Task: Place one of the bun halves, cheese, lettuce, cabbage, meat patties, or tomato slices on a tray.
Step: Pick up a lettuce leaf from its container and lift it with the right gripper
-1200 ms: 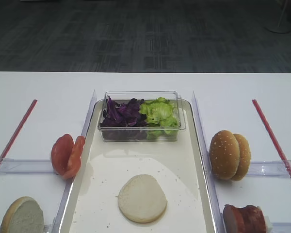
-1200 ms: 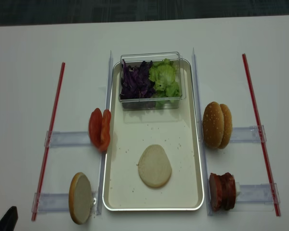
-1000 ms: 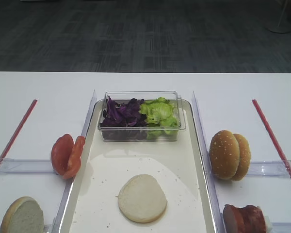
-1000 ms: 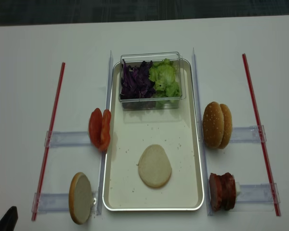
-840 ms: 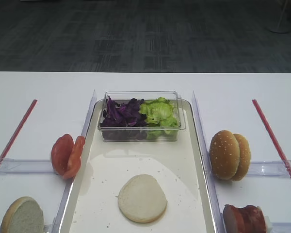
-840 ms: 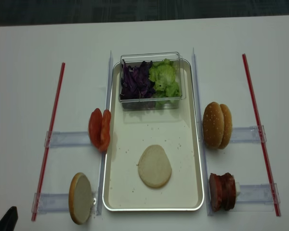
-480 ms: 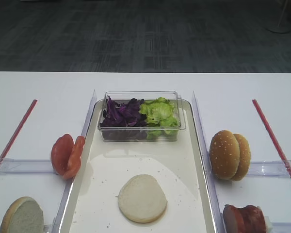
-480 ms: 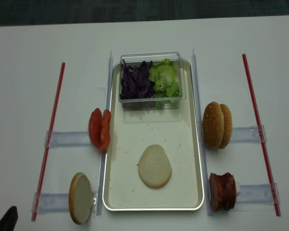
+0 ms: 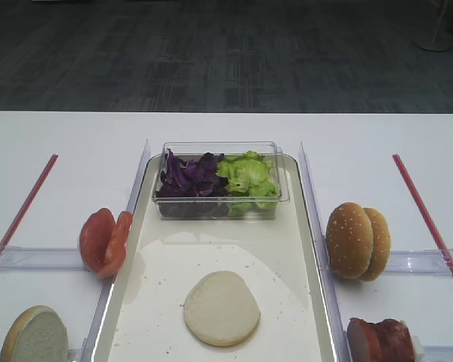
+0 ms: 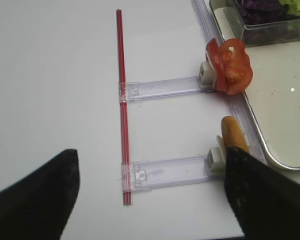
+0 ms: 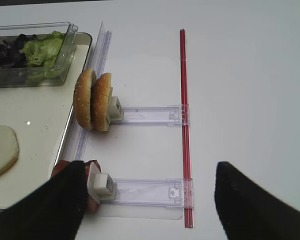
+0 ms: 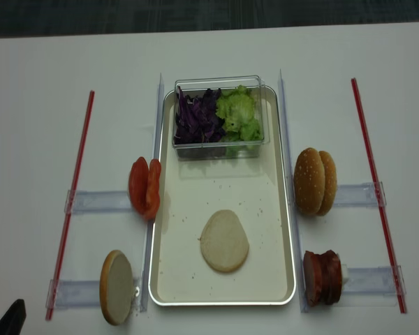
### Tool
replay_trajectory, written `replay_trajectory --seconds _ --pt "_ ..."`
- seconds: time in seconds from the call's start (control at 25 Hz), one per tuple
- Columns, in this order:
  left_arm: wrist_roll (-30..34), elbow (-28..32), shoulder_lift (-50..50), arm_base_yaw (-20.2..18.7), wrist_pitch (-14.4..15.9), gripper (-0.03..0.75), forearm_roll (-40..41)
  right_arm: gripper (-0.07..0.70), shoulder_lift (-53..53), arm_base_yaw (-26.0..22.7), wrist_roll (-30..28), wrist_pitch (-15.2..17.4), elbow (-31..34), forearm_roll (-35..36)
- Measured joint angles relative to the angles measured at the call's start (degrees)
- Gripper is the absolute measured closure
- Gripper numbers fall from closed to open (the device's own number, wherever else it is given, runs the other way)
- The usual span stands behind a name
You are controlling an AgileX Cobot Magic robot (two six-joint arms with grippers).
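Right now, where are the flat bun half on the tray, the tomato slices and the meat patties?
flat bun half [image 12: 224,241], realsense high view, centre of its pale cut face.
tomato slices [image 12: 144,188], realsense high view, middle of the upright pair.
meat patties [image 12: 322,278], realsense high view, middle of the upright stack.

You are looking at a lab or office test room: a white table [image 9: 60,151] is standing on grey carpet [image 9: 226,53], with red strips [image 12: 73,188] marking it.

Centre frame: tray [image 12: 279,230], one bun half [image 12: 224,241] lying on its lower middle, tub [image 12: 220,143] across its top end. Left of tray: tomato slices [image 12: 144,188] above, bun [image 12: 116,287] below. Right: buns [image 12: 313,181] above, meat patties [image 12: 322,278] below.
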Motion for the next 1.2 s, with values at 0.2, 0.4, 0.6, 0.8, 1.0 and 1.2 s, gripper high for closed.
replay_trajectory --seconds 0.2,0.4,0.6,0.8,1.0,1.2 --pt "0.00 0.00 0.00 0.00 0.00 0.170 0.00 0.079 5.01 0.00 0.00 2.71 -1.55 0.08" --pt "0.00 0.00 0.00 0.00 0.00 0.170 0.00 0.079 11.12 0.00 0.03 5.26 -3.91 0.08" --pt "0.00 0.00 0.00 0.00 0.00 0.170 0.00 0.079 16.18 0.00 0.37 6.37 -6.14 0.13" --pt "0.00 0.00 0.00 0.00 0.00 0.170 0.00 0.079 20.95 0.00 0.47 7.43 -8.25 0.56" --pt "0.00 0.00 0.00 0.00 0.00 0.170 0.00 0.079 26.84 0.93 0.47 7.66 -10.72 0.56" --pt "0.00 0.00 0.00 0.00 0.00 0.170 0.00 0.079 32.15 0.93 0.47 7.66 -13.20 0.23"
